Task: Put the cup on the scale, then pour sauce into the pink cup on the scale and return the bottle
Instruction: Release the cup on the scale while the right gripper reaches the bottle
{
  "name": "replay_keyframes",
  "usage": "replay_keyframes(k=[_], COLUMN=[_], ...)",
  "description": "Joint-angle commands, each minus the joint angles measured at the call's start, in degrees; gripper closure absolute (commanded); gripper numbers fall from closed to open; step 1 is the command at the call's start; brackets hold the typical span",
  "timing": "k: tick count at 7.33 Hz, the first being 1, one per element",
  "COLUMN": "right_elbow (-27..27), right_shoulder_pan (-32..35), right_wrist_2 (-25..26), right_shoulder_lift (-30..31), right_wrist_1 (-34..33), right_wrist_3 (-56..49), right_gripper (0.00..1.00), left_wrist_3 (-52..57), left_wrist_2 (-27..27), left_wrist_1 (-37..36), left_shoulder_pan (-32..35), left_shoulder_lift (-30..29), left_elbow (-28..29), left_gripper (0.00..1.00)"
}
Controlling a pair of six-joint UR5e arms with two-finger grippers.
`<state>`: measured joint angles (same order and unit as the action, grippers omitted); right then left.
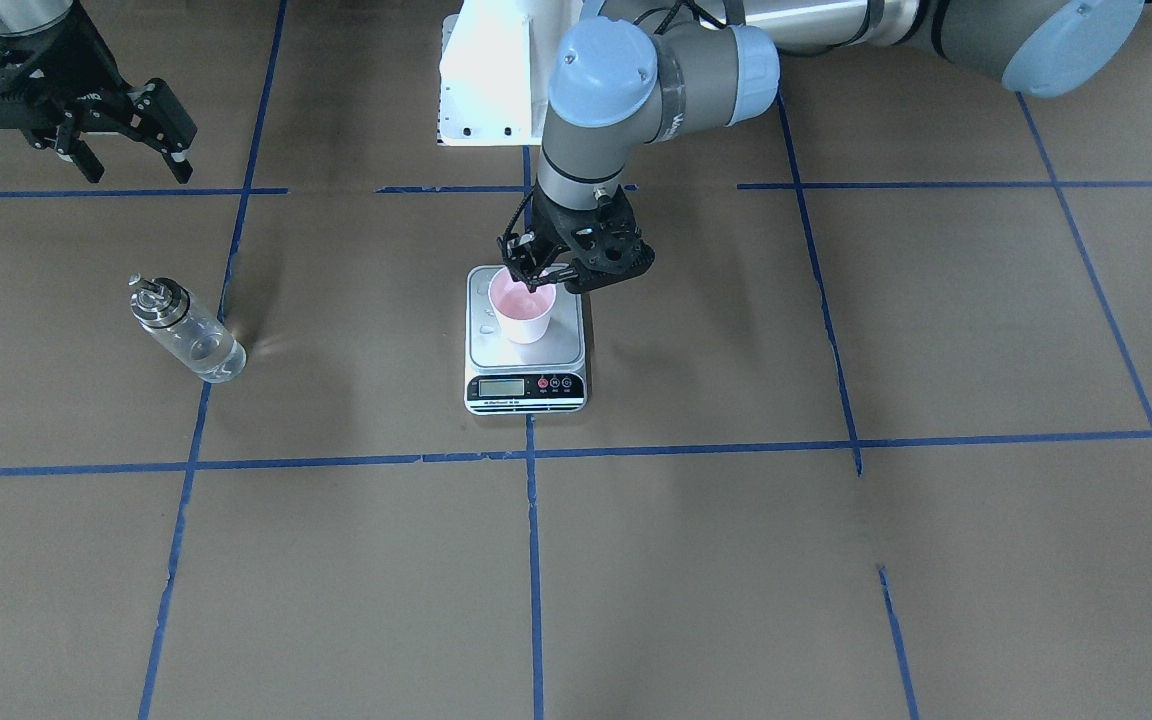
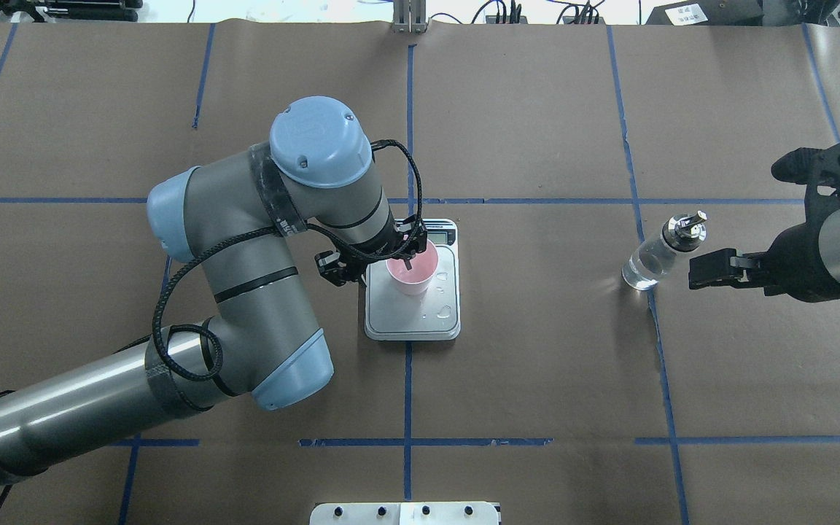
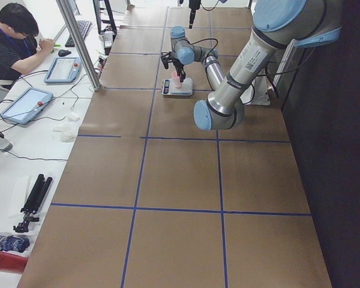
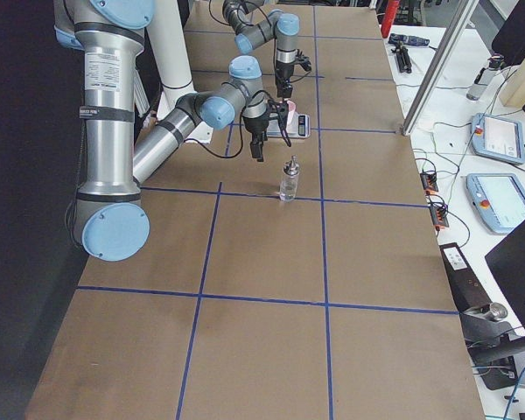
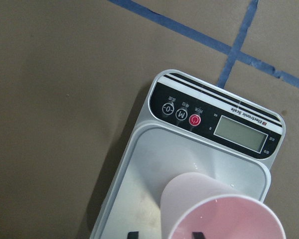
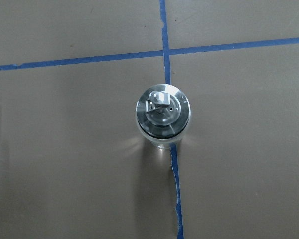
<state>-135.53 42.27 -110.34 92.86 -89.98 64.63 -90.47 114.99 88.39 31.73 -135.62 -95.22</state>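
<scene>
The pink cup (image 1: 523, 310) stands on the silver platform of the scale (image 1: 564, 338) at the table's middle. It also shows in the overhead view (image 2: 411, 273) and the left wrist view (image 5: 209, 209). My left gripper (image 1: 534, 272) hangs over the cup. One finger is inside the rim and one outside, both a little clear of the wall, so it looks open. The glass bottle (image 1: 186, 330) with clear sauce stands upright on the paper, apart from the scale (image 2: 420, 321). My right gripper (image 1: 136, 165) is open and empty, above and beside the bottle (image 2: 657, 255). The right wrist view looks down on the bottle (image 6: 163, 117).
Several water drops (image 2: 445, 313) lie on the scale's platform. The white robot base plate (image 1: 486, 80) stands behind the scale. Blue tape lines cross the brown paper. An operator (image 3: 12, 36) sits at a side desk beyond the table's edge.
</scene>
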Motion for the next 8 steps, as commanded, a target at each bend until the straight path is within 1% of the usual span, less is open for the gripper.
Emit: replay_keyframes(k=[1,2,3,4,5,6,7,8], right_elbow=[0.0,0.09,0.17,0.35,0.44,1.13,2.1,3.5], right_shoulder_pan=[-3.58,-6.12,-10.84,-12.98,-15.26,-16.94,-18.61,-21.06], right_wrist_2=[7.38,10.98,18.15,21.01,25.56,29.18,34.17,41.1], right_shoulder_lift=[0.21,3.78,7.65,8.47,8.39,8.39,8.21,8.21], right_wrist_1=[2.5,7.05,12.58,14.9,15.09,15.09,15.18,15.18], right_wrist_3=[0.85,0.85,2.5,3.56,3.66,3.66,4.71,6.54], right_gripper=[0.0,0.0,0.0,0.0,0.0,0.0,0.0,0.0], left_wrist_3=[0.2,0.38,3.16,7.8,11.68,14.24,16.35,19.33], left_wrist_2=[-0.03,0.06,0.32,0.41,0.41,0.41,0.41,0.32], left_wrist_1=[-0.5,-0.5,-2.07,-5.91,-8.04,-8.23,-8.32,-8.41], left_shoulder_pan=[0.52,1.39,2.44,3.67,5.6,6.92,8.5,9.13], left_shoulder_lift=[1.67,1.93,4.29,7.62,10.87,13.08,14.58,19.81], left_elbow=[-3.74,-5.32,-10.29,-16.78,-21.02,-22.11,-22.73,-26.56], left_gripper=[0.0,0.0,0.0,0.0,0.0,0.0,0.0,0.0])
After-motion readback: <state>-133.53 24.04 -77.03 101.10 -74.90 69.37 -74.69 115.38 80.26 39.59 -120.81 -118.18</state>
